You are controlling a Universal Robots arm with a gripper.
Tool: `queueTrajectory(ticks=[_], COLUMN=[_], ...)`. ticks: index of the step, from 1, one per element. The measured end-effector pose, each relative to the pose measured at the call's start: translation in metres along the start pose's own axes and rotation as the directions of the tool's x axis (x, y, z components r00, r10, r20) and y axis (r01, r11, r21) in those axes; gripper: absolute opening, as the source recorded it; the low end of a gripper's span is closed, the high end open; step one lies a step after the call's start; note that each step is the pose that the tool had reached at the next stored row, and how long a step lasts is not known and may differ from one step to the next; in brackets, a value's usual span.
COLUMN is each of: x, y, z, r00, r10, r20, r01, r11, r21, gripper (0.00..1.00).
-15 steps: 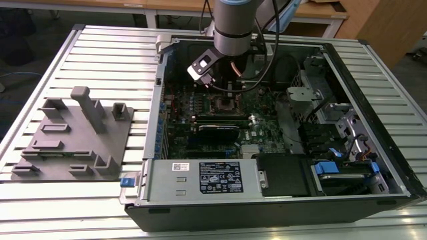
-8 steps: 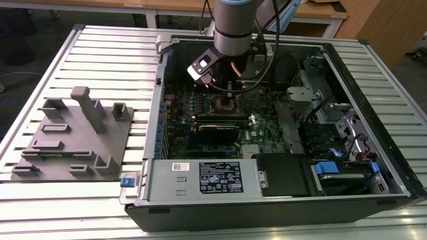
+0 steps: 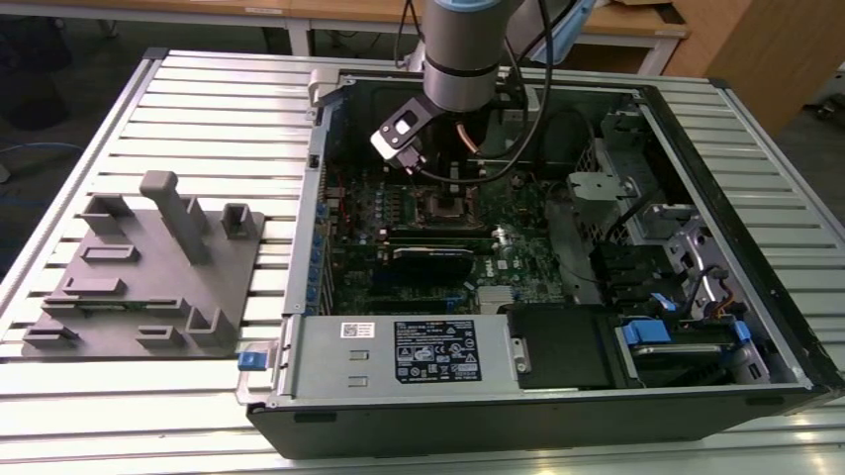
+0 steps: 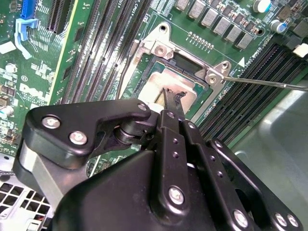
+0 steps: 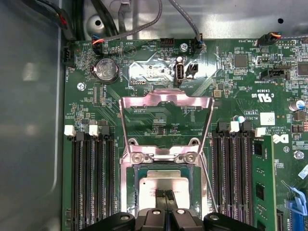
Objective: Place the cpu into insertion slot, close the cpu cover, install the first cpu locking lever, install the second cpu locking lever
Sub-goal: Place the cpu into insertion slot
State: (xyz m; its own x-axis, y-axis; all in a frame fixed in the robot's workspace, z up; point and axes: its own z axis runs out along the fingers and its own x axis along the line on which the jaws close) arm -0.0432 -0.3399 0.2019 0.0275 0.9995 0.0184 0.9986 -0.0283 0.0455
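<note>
cpu point(image 5: 151, 185) seated in insertion slot point(image 5: 194, 188), cpu cover point(image 5: 166, 99) raised open, gripper point(image 5: 164, 193) fingers closed together, holding nothing, tips apparently touching cpu top

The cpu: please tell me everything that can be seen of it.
The cpu is a flat square chip with a pale silver-grey metal top. It lies level in the insertion slot. The cpu cover stands open beyond it. The claw hangs over the middle of it; whether it touches cannot be told.
</note>
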Motion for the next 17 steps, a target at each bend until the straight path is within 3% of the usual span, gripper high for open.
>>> queueTrajectory(ticks=[17], x=[-0.0001], y=[-0.0002], z=[0.0039], r00=[1.0000], r10=[0.000], r20=[0.0000], r01=[0.000], r11=[1.0000], r21=[-0.0001], gripper=[0.10])
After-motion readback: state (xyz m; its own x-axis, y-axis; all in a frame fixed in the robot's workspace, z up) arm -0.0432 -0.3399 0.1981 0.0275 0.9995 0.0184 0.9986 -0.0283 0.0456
